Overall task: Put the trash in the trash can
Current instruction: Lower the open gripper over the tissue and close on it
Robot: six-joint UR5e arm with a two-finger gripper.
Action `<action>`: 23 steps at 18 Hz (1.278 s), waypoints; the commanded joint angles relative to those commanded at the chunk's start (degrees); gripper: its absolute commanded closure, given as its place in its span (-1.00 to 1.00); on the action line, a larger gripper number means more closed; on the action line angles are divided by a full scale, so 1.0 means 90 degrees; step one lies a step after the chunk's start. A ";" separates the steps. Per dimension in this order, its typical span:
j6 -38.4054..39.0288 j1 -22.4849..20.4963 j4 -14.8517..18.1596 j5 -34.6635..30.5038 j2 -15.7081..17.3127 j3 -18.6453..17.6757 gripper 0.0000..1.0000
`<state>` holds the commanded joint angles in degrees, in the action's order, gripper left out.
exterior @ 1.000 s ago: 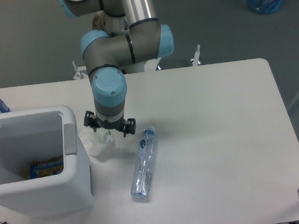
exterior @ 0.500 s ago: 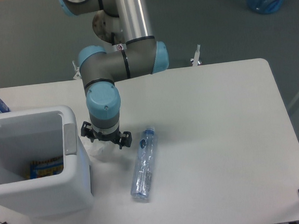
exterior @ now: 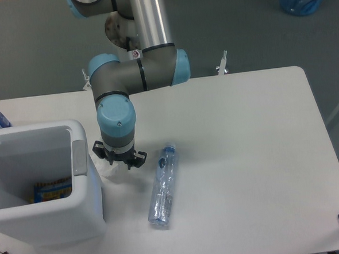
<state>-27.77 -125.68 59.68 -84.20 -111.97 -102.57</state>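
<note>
While seen from above, with the bin (exterior: 43, 186) as landmark:
Gripper (exterior: 119, 162): pointing down just right of the bin's grey tab (exterior: 79, 157), set over the tissue; cannot tell if clenched or released.
Tissue (exterior: 107, 168): on the table (exterior: 246, 157), against the bin's right wall, mostly hidden under the gripper.
Bottle (exterior: 162, 185): flattened, lying lengthwise on the table right of the bin, blue cap at far end, apart from the gripper.
Bin: open top, a coloured packet (exterior: 52, 189) inside.
</note>
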 joint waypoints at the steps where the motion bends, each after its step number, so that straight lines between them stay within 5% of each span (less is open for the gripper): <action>1: 0.0000 0.0000 0.0000 0.0000 -0.0010 0.0010 0.20; 5: 0.0000 0.0000 0.0000 0.0000 -0.0010 0.0010 0.43; 9: -0.0010 0.0000 0.0010 -0.0010 0.0019 0.0010 0.94; 17: -0.0497 -0.0117 0.0029 -0.0010 0.0078 -0.0019 0.96; 23: -0.1327 -0.0448 0.0097 -0.0010 0.0672 -0.0088 0.96</action>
<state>-39.72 -129.72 60.55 -84.29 -105.92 -103.36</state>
